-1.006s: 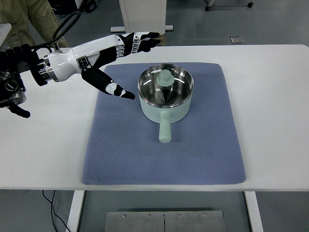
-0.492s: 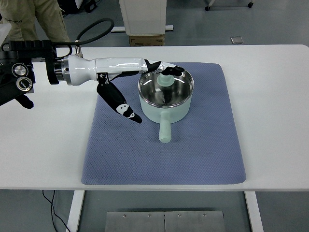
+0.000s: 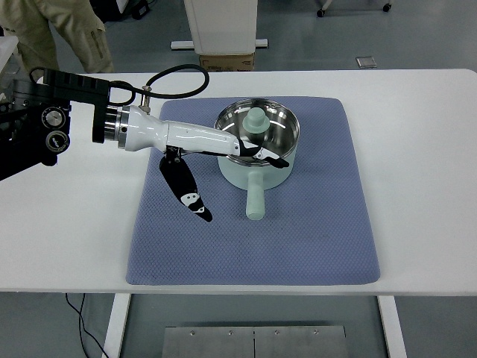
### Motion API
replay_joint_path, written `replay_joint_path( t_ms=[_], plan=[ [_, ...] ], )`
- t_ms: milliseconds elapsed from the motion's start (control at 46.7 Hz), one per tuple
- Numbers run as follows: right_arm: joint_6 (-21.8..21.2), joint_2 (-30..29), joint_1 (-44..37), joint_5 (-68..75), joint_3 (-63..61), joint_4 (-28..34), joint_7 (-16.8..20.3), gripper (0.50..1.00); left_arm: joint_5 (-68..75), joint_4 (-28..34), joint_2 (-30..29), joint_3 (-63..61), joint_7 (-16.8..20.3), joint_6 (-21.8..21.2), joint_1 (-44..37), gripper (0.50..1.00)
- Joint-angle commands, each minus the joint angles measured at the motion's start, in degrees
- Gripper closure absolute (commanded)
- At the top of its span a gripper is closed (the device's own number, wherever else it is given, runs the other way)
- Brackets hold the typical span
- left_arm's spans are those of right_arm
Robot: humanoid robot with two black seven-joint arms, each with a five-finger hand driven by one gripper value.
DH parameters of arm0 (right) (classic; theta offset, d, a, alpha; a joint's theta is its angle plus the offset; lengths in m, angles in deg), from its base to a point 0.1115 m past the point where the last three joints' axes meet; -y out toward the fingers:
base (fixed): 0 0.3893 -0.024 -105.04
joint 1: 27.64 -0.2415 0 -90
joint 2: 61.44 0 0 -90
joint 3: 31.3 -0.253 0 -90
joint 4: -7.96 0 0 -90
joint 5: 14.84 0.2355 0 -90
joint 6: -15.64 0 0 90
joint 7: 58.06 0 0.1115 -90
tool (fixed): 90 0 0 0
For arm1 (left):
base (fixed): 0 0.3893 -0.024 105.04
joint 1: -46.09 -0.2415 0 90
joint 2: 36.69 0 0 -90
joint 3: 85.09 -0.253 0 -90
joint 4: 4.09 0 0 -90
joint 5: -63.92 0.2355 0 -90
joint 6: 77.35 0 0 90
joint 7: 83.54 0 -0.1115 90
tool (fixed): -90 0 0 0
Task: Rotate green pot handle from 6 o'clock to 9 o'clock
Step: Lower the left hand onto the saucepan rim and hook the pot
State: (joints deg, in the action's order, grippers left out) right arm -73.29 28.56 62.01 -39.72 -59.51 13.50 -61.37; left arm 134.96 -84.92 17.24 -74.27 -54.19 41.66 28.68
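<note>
While the pot point(image 3: 256, 146) sits on the mat point(image 3: 253, 224) with its handle point(image 3: 255, 200) at 6 o'clock, we see the left robot hand point(image 3: 223, 160) spread, fingers point(image 3: 264, 154) across the front rim, thumb point(image 3: 186, 194) hanging over the mat at 8 o'clock.

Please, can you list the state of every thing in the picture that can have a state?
green pot: upright on the mat, lid on, handle pointing to 6 o'clock, not yet turned.
lid: seated on the pot, knob up.
left hand: open, fingers over the pot's near rim, holding nothing.
blue mat: flat on the table.
</note>
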Motion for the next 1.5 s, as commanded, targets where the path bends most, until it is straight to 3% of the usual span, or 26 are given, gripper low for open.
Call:
replay_joint_path(
  t_ms=[0, 236, 749, 1477],
  plan=[
    [-0.02, 0.0, 0.0, 0.0, 0.0, 0.0, 0.06, 0.5, 0.76, 0.15, 0.39, -0.97, 0.0, -0.09, 0.18, 0.5],
    [-0.02, 0.0, 0.0, 0.0, 0.0, 0.0, 0.06, 0.5, 1.9, 0.85, 2.59, -2.29, -2.28, -0.18, 1.23, 0.5],
    [-0.02, 0.0, 0.0, 0.0, 0.0, 0.0, 0.06, 0.5, 3.84, 4.98, 8.3, -7.04, -2.19, 0.08, 5.45, 0.5],
    [-0.02, 0.0, 0.0, 0.0, 0.0, 0.0, -0.03, 0.5, 7.88, 8.94, 14.98, -10.03, -1.75, 4.12, 8.53, 0.5]
  ],
)
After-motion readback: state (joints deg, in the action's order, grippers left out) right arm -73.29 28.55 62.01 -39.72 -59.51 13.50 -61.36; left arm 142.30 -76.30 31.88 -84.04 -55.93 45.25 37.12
